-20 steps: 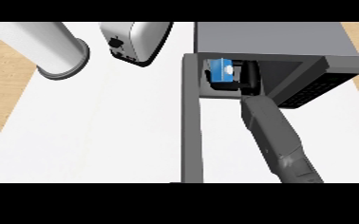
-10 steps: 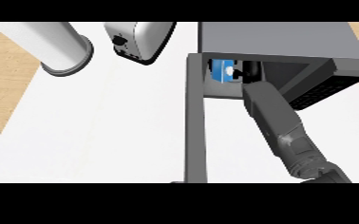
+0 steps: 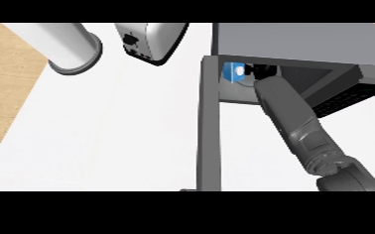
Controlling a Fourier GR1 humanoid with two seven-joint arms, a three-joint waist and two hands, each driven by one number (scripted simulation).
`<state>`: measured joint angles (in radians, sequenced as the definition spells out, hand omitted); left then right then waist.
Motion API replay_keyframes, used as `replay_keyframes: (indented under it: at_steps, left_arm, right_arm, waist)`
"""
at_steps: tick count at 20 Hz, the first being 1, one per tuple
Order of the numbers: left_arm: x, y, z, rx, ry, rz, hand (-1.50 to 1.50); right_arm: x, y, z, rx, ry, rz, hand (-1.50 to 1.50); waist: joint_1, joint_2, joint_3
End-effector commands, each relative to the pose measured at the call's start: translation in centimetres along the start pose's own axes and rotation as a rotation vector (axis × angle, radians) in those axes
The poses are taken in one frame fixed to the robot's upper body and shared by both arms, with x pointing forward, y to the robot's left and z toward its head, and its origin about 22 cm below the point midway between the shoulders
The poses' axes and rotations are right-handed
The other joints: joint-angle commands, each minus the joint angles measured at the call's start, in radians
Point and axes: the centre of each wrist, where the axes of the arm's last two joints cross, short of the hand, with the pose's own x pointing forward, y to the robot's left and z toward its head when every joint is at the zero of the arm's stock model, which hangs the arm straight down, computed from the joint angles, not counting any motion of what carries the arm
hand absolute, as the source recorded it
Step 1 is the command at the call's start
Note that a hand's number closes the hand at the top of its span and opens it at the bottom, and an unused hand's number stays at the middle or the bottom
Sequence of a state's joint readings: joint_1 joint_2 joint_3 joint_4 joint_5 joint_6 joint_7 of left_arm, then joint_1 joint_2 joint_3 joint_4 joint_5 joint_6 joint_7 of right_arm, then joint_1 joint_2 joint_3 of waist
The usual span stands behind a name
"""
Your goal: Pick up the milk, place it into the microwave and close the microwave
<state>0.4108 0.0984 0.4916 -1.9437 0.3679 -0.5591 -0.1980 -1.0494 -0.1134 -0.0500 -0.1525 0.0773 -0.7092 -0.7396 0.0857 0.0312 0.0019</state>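
From my head view the microwave [image 3: 293, 39] fills the upper right of the frame, its flat grey top facing me and its cavity open below that. The microwave door [image 3: 209, 129] stands open; I see it edge-on as a grey bar running from the cavity's left corner down to the lower edge of the frame. The milk [image 3: 234, 72], a small blue and white carton, sits inside the cavity at its left end, just beside the door's hinge side. My right hand [image 3: 265, 71] shows as a black shape inside the cavity immediately right of the milk, touching it or very nearly so (the dark interior swallows the outline). I cannot tell whether that hand is closed on the carton or spread apart. The grey right forearm [image 3: 293, 119] slants up from the lower right corner into the opening. On the white counter [image 3: 110, 129] at the upper left stands a pale cylinder [image 3: 72, 44] with a grey rim, and just right of it a white appliance [image 3: 150, 40] with a dark end panel. A wood-coloured strip [image 3: 16, 79] runs along the left edge.
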Motion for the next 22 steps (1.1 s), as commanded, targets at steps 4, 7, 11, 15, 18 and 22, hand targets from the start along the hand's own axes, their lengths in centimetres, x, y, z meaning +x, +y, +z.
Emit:
replay_keyframes:
  at_steps: [4, 7, 11, 15, 18, 22]
  left_arm:
    - [-0.5, -0.3, -0.8, -0.009, -0.006, -0.001, -1.5]
    - [-0.7, -0.4, -1.2, -0.024, 0.002, -0.001, -1.5]
    - [-0.8, -0.4, -2.1, -0.035, -0.018, 0.008, -1.5]
    - [-1.1, -0.3, -1.2, -0.034, 0.021, 0.024, -1.5]
    - [-1.0, 0.4, -2.2, -0.034, 0.006, 0.015, -1.5]
    - [-1.1, 0.3, -2.3, -0.035, 0.01, 0.003, -1.5]
  right_arm:
    - [-1.8, -1.4, 0.5, -0.113, 0.043, 0.085, 1.5]
    - [-0.5, -2.2, -1.8, -0.139, 0.072, 0.084, 1.5]
    - [-2.5, -3.3, -0.7, -0.156, 0.114, 0.101, 1.5]
    - [-4.6, -5.4, 0.0, -0.139, 0.123, 0.157, 1.5]
    - [-4.7, -4.8, 0.5, -0.162, 0.175, 0.167, 1.5]
    - [-5.0, -5.7, 0.2, -0.145, 0.16, 0.215, 1.5]
  waist:
    - [0.007, 0.013, 0.001]
    - [0.016, 0.015, 0.001]
    - [0.021, 0.023, 0.002]
    - [0.033, 0.023, 0.003]
    - [0.037, 0.028, 0.003]
    - [0.048, 0.031, 0.003]
